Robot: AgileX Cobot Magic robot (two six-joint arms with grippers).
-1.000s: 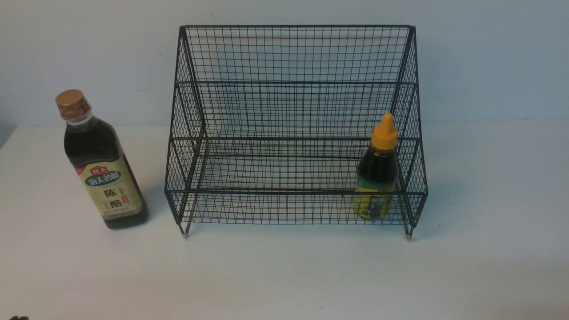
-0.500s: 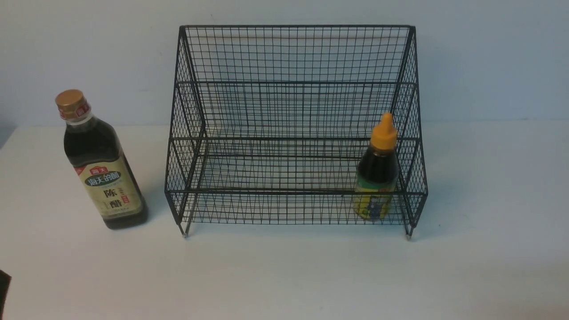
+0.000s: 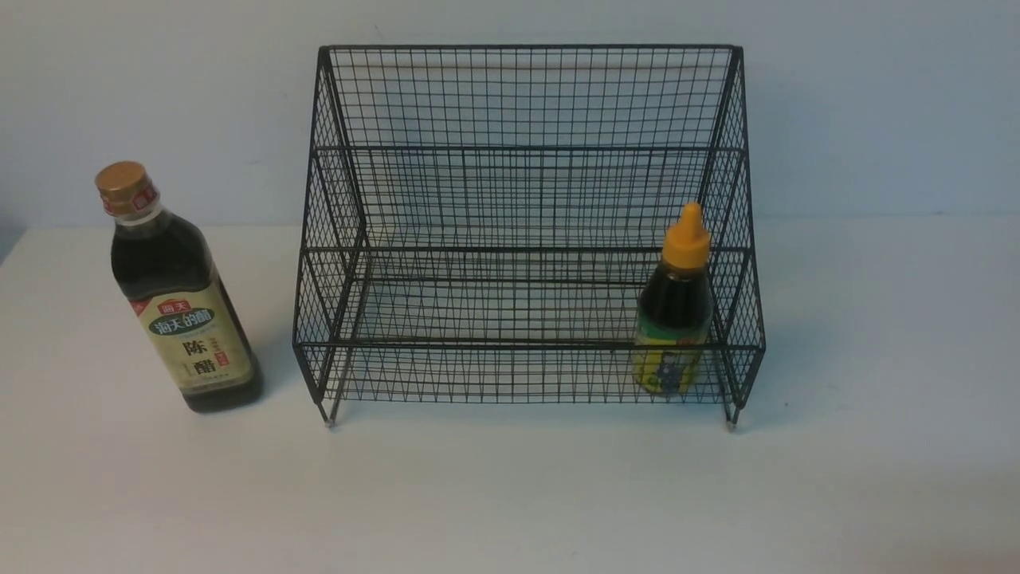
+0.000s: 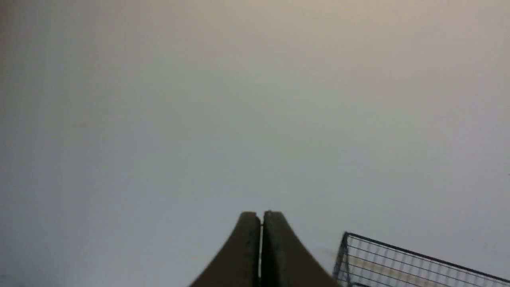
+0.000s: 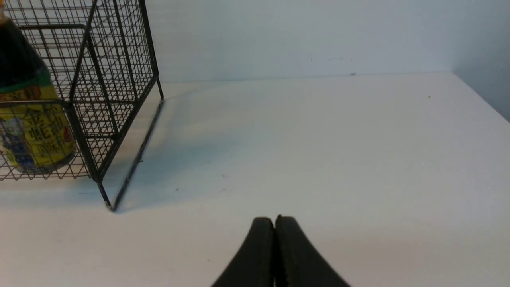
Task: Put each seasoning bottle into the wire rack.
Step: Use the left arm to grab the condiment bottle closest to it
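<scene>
The black wire rack (image 3: 526, 199) stands at the middle of the white table. A short seasoning bottle (image 3: 673, 307) with an orange nozzle cap and yellow label stands upright in the rack's lower tier at its right end; its label (image 5: 34, 131) shows behind the mesh in the right wrist view. A tall seasoning bottle (image 3: 179, 295) with a gold cap and beige label stands upright on the table left of the rack. Neither gripper appears in the front view. My left gripper (image 4: 261, 215) is shut and empty, with a corner of the rack (image 4: 398, 259) beside it. My right gripper (image 5: 274, 220) is shut and empty, low over the table right of the rack.
A pale wall (image 3: 876, 104) runs behind the table (image 3: 510, 494). The table's right edge (image 5: 482, 95) shows in the right wrist view.
A dark part of the left arm that showed at the front view's lower left corner has left the view. The bottles and rack stand as before.
</scene>
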